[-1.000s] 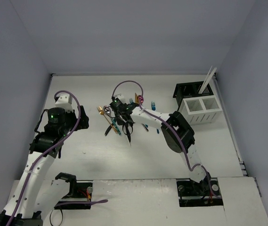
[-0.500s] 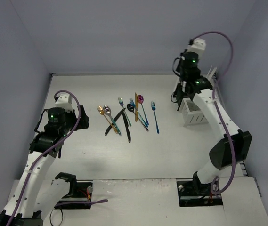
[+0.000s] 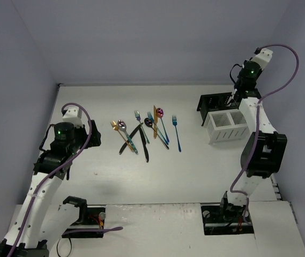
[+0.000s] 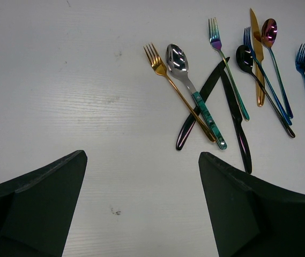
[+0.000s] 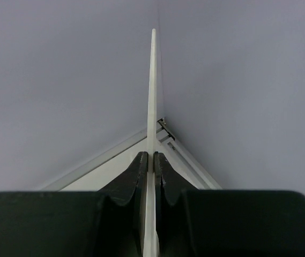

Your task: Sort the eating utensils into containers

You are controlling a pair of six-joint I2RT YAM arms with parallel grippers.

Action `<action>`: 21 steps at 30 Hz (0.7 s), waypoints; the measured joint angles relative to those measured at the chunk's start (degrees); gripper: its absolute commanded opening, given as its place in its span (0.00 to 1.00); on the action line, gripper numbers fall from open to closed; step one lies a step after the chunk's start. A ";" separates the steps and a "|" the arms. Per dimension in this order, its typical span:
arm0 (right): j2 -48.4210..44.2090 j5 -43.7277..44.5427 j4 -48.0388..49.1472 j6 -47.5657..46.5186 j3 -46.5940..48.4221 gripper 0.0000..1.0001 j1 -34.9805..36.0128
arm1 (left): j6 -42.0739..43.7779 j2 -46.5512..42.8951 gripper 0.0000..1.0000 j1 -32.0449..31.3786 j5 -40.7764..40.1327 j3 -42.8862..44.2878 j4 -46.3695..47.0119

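A: Right pincer (image 5: 151,160)?
B: Clenched on a flat white stick (image 5: 153,80), held high behind the white caddy (image 3: 228,127).
A: Left pincer (image 4: 141,203)?
B: Released, hovering. Loose cutlery (image 3: 144,134) lies on the tabletop (image 3: 195,171), well left of the white caddy.

Centre: utensils (image 3: 147,134) in loose fan on table (image 3: 195,176), several crossed. Upper right: black caddy (image 3: 209,104), white caddy (image 3: 227,131) just below it. Right arm (image 3: 259,150) stretched up over black caddy. Left: left arm (image 3: 61,144), bent, apart from utensils.
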 measured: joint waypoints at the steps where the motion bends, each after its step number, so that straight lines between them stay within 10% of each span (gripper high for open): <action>1: 1.13 -0.32 0.52 -0.17 0.33 0.00 -0.58 | 0.00 0.00 0.83 0.02 -0.02 0.00 0.01; 11: 11.68 -4.93 2.94 -0.80 1.58 0.01 -2.51 | 0.00 1.30 0.83 0.14 -0.02 0.00 0.02; 21: 12.70 -9.62 3.62 0.74 1.45 0.36 -2.46 | 0.00 1.47 0.83 0.40 0.00 0.00 0.02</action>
